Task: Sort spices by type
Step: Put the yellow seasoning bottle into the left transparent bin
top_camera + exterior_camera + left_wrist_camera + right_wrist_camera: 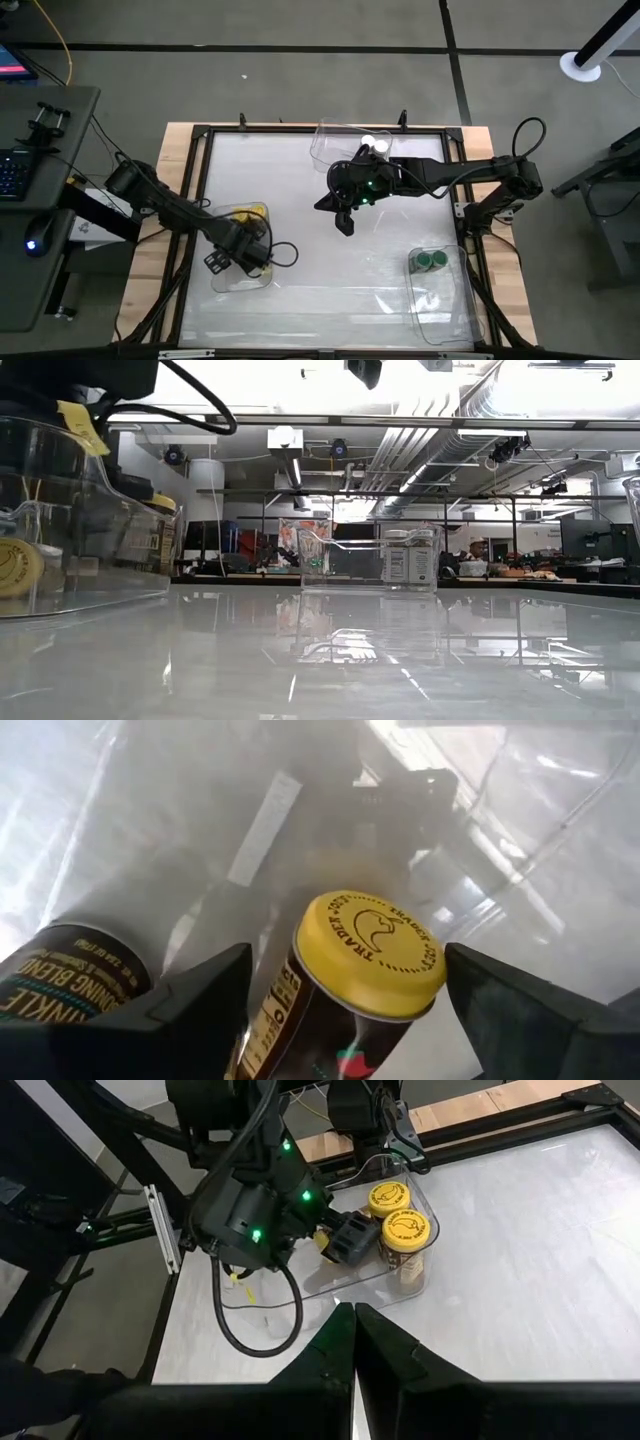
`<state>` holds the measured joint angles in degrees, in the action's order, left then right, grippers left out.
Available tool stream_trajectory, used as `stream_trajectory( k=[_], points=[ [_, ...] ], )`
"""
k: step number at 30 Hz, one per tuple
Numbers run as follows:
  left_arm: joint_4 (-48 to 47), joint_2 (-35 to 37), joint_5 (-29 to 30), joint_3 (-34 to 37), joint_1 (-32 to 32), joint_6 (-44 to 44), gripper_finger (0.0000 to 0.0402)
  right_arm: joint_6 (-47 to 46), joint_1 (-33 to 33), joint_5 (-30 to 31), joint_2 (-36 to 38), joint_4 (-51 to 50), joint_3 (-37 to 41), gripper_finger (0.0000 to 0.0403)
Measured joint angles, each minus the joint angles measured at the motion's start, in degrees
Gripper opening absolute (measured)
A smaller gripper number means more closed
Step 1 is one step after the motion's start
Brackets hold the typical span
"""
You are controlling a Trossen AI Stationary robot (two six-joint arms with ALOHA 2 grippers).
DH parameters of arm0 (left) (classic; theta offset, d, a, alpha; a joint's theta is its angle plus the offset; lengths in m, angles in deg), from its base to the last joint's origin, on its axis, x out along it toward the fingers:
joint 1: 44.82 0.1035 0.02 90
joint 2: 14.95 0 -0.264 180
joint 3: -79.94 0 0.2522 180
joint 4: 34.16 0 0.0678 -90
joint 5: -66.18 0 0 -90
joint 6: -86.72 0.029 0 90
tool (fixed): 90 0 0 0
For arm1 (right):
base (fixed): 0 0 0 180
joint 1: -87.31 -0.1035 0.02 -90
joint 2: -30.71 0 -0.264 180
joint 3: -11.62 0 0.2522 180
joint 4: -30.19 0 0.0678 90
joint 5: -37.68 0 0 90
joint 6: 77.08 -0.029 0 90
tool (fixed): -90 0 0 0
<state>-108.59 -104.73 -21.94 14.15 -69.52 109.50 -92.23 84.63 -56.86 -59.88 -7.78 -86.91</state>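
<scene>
A spice jar with a yellow lid (370,955) lies on its side in a clear bin (228,280) at the table's left, beside a second yellow-lidded jar (388,1198). My left gripper (350,1010) points down into this bin, open, with a finger on either side of the first jar; no touch shows. A dark-labelled jar (70,980) is next to it. My right gripper (352,1330) hangs shut and empty above the table's middle (345,222). Green-lidded jars (431,262) stand in a near-right bin, and a white-lidded jar (378,145) stands in a far bin.
The far bin (335,145) stands at the middle of the table's far edge, the near-right bin (445,305) by the right rail. A black frame (200,135) rims the table. Bare white tabletop (330,290) lies between the bins.
</scene>
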Motion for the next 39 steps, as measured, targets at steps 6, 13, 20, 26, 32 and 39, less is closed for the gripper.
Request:
stream_trajectory(
  k=[6, 13, 20, 26, 32, 39],
  points=[
    [0.43, -0.02, -3.15, 3.54, 0.39, -0.17, 0.0292, 0.00, 0.00, 0.00, 0.00, -0.08, 0.00, 0.0000],
    [0.85, 0.00, -3.77, 6.63, 0.32, -0.22, 0.0290, 0.07, 0.00, 0.00, 0.00, -0.46, 0.00, 0.0000],
    [1.08, 0.11, -3.47, 7.93, 0.32, 0.91, 0.0287, -0.31, 0.00, 0.00, 0.00, -0.63, 0.00, 0.0000],
    [1.56, 0.09, -2.04, 8.10, 0.34, 2.11, 0.0223, -0.99, 0.00, 0.00, 0.00, -1.39, 0.31, 0.0000],
    [1.92, -0.02, 0.02, 4.30, 0.36, 1.87, 0.0097, -1.33, 0.00, 0.00, -0.45, -1.93, 0.31, 0.0000],
    [-0.91, 0.53, 0.53, -6.42, 0.41, -5.73, 0.0012, -1.33, 0.00, 0.01, -0.59, -1.67, 0.31, 0.0000]
  ],
)
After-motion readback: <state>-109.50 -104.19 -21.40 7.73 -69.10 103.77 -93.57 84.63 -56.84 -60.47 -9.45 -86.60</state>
